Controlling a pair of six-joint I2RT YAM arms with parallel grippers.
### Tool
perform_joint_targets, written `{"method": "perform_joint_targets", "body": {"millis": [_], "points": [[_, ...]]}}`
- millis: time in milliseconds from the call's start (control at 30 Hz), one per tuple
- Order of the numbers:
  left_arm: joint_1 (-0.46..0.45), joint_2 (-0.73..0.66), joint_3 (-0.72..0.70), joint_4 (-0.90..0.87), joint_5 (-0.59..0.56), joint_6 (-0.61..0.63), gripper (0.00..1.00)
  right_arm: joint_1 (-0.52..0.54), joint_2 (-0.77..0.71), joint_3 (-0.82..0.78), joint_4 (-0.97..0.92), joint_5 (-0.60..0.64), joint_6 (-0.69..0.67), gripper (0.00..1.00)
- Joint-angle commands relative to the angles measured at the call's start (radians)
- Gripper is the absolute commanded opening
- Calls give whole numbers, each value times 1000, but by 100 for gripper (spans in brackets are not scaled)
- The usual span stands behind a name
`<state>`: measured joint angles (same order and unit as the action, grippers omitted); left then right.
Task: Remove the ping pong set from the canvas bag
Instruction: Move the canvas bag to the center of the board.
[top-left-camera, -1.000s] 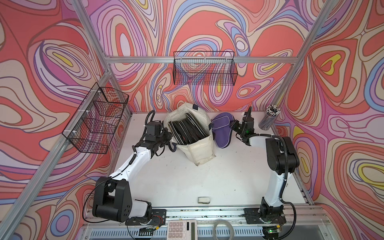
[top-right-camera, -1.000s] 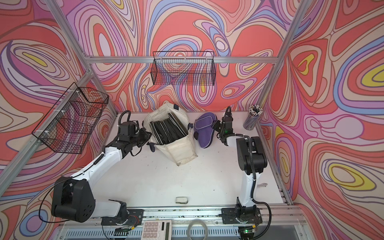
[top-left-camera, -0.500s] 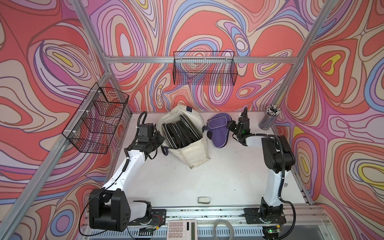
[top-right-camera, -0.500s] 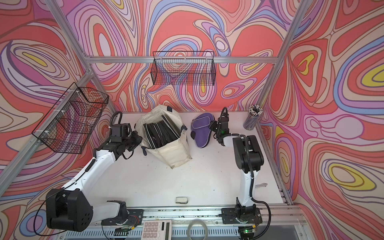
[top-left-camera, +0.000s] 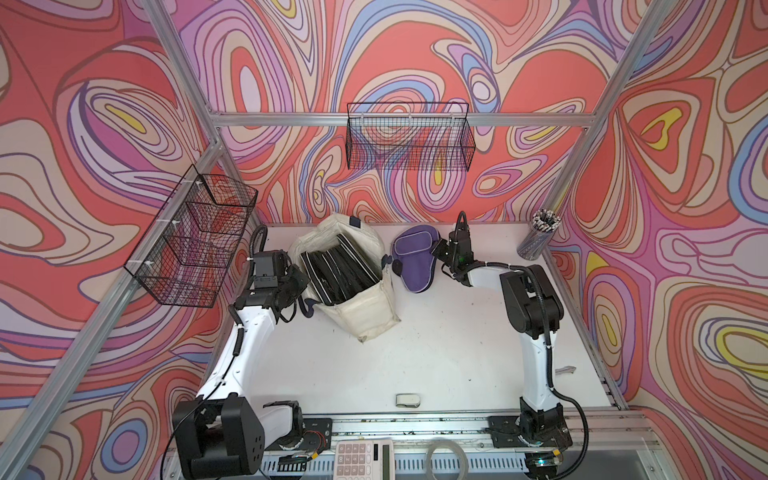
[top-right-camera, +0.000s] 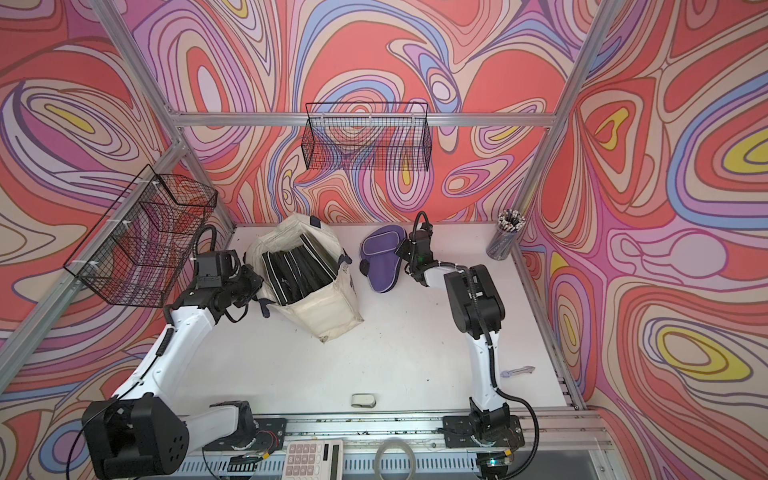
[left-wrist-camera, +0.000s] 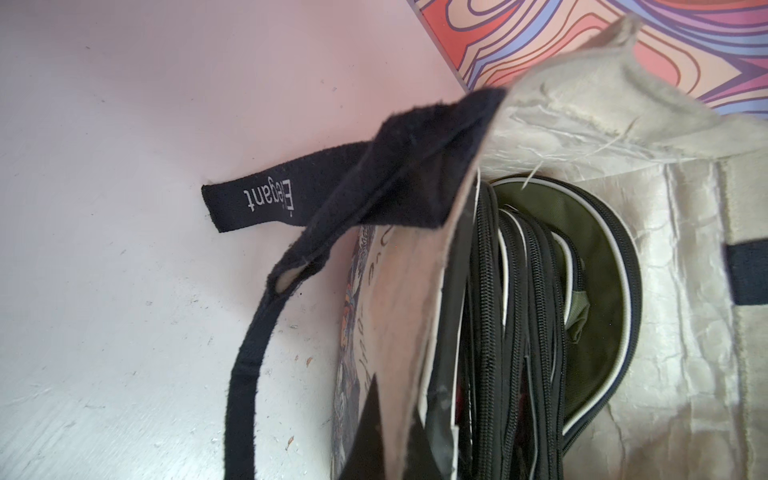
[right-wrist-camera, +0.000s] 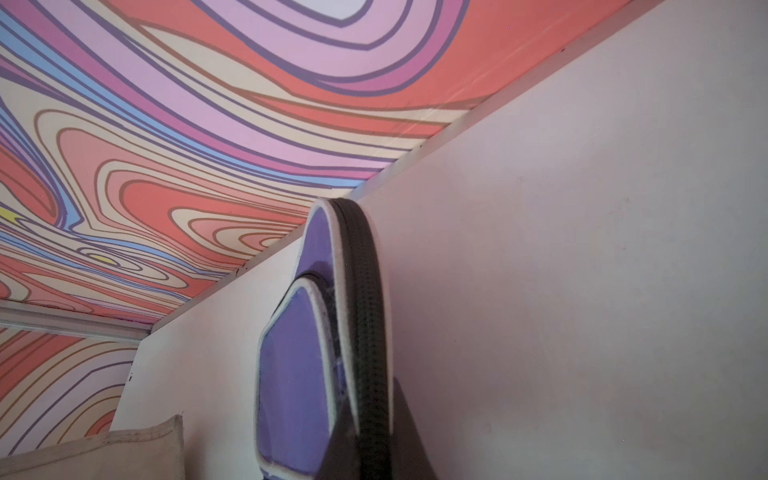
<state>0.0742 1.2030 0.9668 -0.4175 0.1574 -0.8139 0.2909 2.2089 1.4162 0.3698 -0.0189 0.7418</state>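
A wire basket (top-left-camera: 187, 249) hangs off the left wall over the left edge of the white surface (top-left-camera: 436, 353). The left arm reaches up that edge, and the left fingers (left-wrist-camera: 368, 440) are clenched on the near wall of the canvas bag (top-left-camera: 365, 307), one inside the rim and one outside. A navy strap (left-wrist-camera: 249, 199) trails onto the surface beside them. The bag sits close to the back edge with its mouth gaping, packed with black zip cases (top-left-camera: 336, 270) on edge. Just beside its right rim, across a narrow gap, the purple paddle case (top-left-camera: 415, 257) is outside the bag. It is tilted near the back edge, and the right fingers (right-wrist-camera: 399, 436) grasp its zipped edge; whether its low end touches the surface I cannot tell. A cup of pencils (top-left-camera: 536, 241) stands in the right rear corner, well apart from the case. In front of the bag, broad bare surface runs between the two arms to a small white object (top-left-camera: 407, 400) near the front edge.
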Motion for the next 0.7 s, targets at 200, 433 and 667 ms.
{"method": "perform_joint_targets", "body": {"millis": [200,433,667], "points": [[18,-49,9,98,0,7,0,30,88,66,-94,75,59,0],[21,-59,-6,101,7,7,0,31,131,125,-128,60,59,14],[24,-57,-10,110,12,3,0,37,151,150,-141,52,56,50]]}}
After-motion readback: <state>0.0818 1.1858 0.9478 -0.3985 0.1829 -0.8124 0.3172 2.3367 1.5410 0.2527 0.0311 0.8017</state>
